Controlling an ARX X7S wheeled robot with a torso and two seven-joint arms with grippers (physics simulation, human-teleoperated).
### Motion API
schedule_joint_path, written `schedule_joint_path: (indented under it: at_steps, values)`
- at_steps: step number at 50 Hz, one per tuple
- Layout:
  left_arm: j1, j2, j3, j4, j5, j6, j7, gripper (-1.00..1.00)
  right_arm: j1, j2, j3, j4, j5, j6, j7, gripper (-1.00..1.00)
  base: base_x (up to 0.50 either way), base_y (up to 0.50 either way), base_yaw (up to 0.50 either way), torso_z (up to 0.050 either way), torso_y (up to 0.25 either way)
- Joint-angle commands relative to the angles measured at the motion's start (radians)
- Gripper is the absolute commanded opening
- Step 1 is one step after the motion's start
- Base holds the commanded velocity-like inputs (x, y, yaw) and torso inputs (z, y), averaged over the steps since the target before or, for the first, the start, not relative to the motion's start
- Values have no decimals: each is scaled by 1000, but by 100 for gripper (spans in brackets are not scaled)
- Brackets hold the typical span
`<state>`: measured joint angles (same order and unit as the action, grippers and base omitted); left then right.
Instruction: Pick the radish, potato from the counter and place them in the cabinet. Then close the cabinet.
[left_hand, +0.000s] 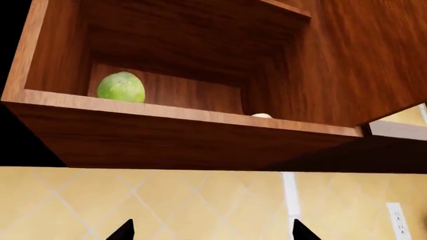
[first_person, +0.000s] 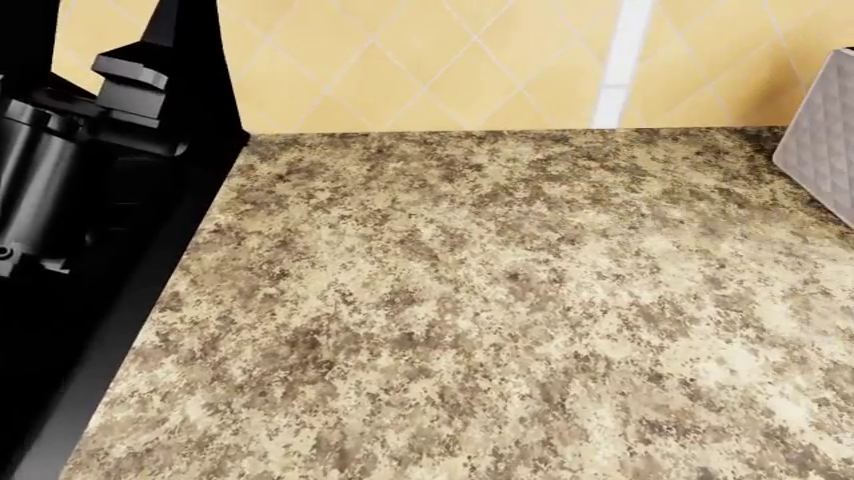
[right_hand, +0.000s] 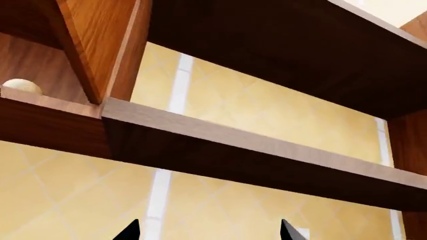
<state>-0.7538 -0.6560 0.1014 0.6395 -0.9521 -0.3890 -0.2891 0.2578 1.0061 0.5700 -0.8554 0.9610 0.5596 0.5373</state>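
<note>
Potato (left_hand: 261, 115) mostly hidden behind cabinet (left_hand: 200, 135) lip | radish (left_hand: 121, 87) inside | both tools released, tips only

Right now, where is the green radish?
In the left wrist view, the radish sits inside the open wooden cabinet, near its front edge, with the potato farther along the same shelf.

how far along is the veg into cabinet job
Both items look placed: the radish and the potato sit inside the open cabinet, and the counter shows neither. Nothing is in hand; the left gripper and right gripper are open and empty. Left: closing the cabinet.
</note>
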Motion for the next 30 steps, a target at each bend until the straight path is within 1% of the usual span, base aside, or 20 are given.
schedule_joint_path:
  at_steps: [1, 6, 11, 14, 17, 23, 27, 30]
  values:
    - [3, 0, -7, 3, -10, -3, -20, 100, 13, 38, 137, -12, 76, 27, 81, 100, 0, 0, 0, 0, 0]
    - [5, 0, -7, 2, -10, -2, -21, 100, 91, 92, 96, 10, 115, 13, 132, 100, 0, 0, 0, 0, 0]
    - [5, 0, -7, 1, -9, -1, -23, 100, 182, 132, 8, 39, 145, -25, 182, 100, 0, 0, 0, 0, 0]
    - [6, 2, -4, 2, -6, 0, -23, 100, 270, 162, -90, 66, 162, -62, 211, 100, 0, 0, 0, 0, 0]
    - [8, 1, -2, 4, -7, -1, -24, 100, 401, 190, -222, 99, 176, -96, 242, 100, 0, 0, 0, 0, 0]
    - [10, -2, -2, 7, -10, -2, -26, 100, 600, 160, -371, 152, 194, -121, 289, 100, 0, 0, 0, 0, 0]
    - [12, -5, -4, 8, -12, -2, -26, 100, 678, 138, -409, 177, 202, -124, 308, 100, 0, 0, 0, 0, 0]
    - [13, -6, -5, 8, -12, -1, -26, 100, 708, 115, -408, 195, 213, -137, 321, 100, 0, 0, 0, 0, 0]
